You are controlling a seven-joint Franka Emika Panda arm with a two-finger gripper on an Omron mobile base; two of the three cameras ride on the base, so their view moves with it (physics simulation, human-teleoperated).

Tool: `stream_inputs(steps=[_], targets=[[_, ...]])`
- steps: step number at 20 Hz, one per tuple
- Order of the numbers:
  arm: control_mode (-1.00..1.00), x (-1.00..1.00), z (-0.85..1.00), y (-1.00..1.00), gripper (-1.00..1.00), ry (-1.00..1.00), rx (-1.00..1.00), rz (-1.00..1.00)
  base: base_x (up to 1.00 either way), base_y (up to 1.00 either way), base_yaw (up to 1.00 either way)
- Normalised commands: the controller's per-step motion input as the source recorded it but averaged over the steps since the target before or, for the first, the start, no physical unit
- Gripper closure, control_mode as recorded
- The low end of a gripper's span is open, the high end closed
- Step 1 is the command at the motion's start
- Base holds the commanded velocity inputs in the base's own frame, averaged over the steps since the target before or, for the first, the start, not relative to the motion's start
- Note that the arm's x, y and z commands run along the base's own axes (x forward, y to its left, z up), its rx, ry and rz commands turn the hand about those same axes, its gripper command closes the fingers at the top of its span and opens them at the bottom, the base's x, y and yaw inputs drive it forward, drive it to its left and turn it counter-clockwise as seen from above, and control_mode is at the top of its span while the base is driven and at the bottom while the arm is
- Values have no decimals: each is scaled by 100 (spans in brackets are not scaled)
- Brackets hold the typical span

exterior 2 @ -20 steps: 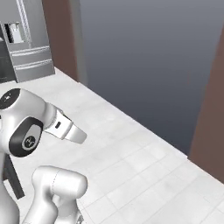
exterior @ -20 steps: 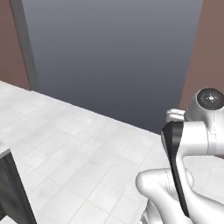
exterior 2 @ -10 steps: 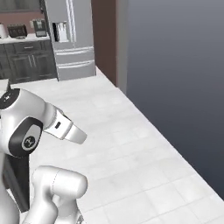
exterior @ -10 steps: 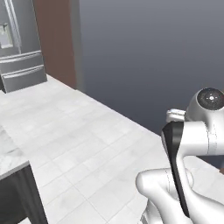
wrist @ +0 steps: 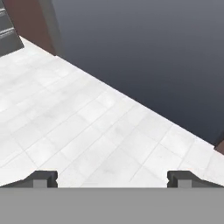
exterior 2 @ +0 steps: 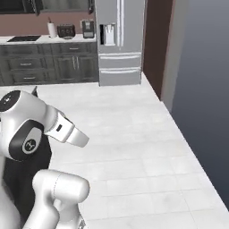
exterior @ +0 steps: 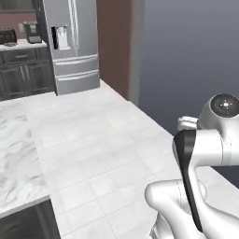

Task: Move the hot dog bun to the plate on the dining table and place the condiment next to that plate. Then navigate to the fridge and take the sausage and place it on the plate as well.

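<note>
The hand [wrist: 112, 178] is carried fully open and empty above bare floor [wrist: 87, 127], consistent with transit toward the fridge [exterior 2: 120, 40], which stands well ahead of it with doors closed, presumably holding the sausage.

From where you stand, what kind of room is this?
A rendered home kitchen, it seems. A tall steel fridge stands against the far wall, beside dark cabinets whose counter holds a toaster and a coffee maker. A marble-topped counter sits nearer, on a pale tiled floor.
</note>
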Motion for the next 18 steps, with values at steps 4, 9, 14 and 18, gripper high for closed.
stream_inputs(steps=[4, 9, 14, 18], targets=[[100, 0, 0, 0, -100, 0, 0, 0, 100, -17, 49], [100, 0, 0, 0, -100, 0, 0, 0, 100, -39, 44], [100, 0, 0, 0, -100, 0, 0, 0, 100, -68, 34], [100, 0, 0, 0, -100, 0, 0, 0, 100, -77, 30]])
